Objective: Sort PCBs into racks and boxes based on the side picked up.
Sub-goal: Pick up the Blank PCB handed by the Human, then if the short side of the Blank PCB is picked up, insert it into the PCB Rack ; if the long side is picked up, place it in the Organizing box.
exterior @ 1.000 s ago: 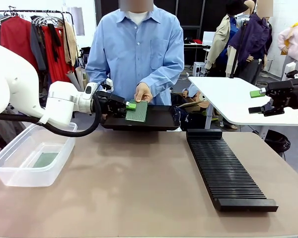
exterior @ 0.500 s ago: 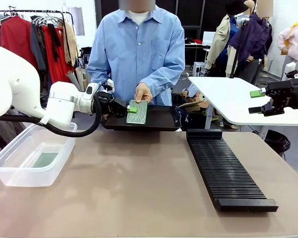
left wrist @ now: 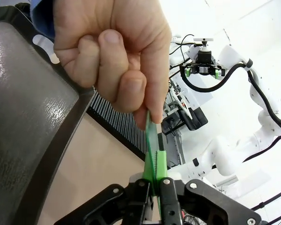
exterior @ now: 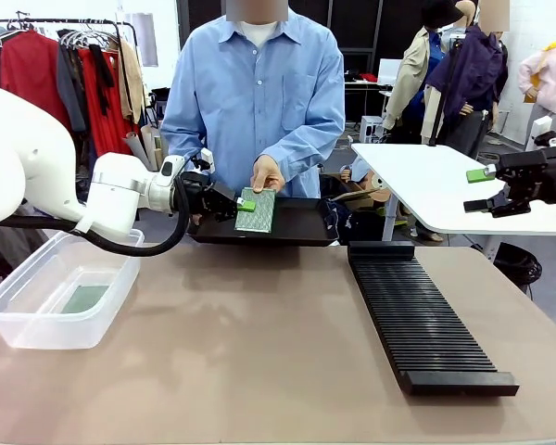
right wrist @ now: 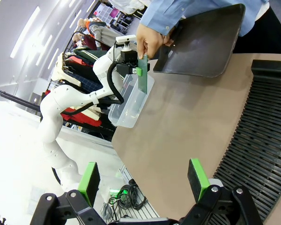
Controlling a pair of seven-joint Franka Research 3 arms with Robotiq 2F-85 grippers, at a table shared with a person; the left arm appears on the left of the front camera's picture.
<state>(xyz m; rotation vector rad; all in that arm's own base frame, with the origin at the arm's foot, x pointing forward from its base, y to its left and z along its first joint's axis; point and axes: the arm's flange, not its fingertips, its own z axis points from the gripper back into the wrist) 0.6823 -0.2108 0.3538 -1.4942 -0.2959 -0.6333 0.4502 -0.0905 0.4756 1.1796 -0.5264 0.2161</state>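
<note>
A person's hand [exterior: 267, 172] holds a green PCB [exterior: 258, 209] upright over the black tray [exterior: 296, 225]. My left gripper [exterior: 245, 203] is shut on the board's left edge. In the left wrist view the PCB [left wrist: 151, 147] stands edge-on, pinched between the green pads [left wrist: 161, 165], with the hand [left wrist: 112, 51] gripping its top. Another PCB [exterior: 83, 298] lies in the clear box [exterior: 37, 326] at the left. The black slotted rack [exterior: 422, 315] lies at the right. My right gripper [exterior: 484, 190] hangs open, away from the table, its fingers [right wrist: 89, 180] spread wide with nothing between them.
The person stands at the far side and holds the tray [right wrist: 201, 42] against the table's far edge. A white side table [exterior: 426, 181] stands behind the rack. The brown tabletop [exterior: 250, 343] runs bare between box and rack.
The PCB in the person's hand has turned its face more toward me, and my left gripper's pads have settled onto its left edge. The right arm has not moved.
</note>
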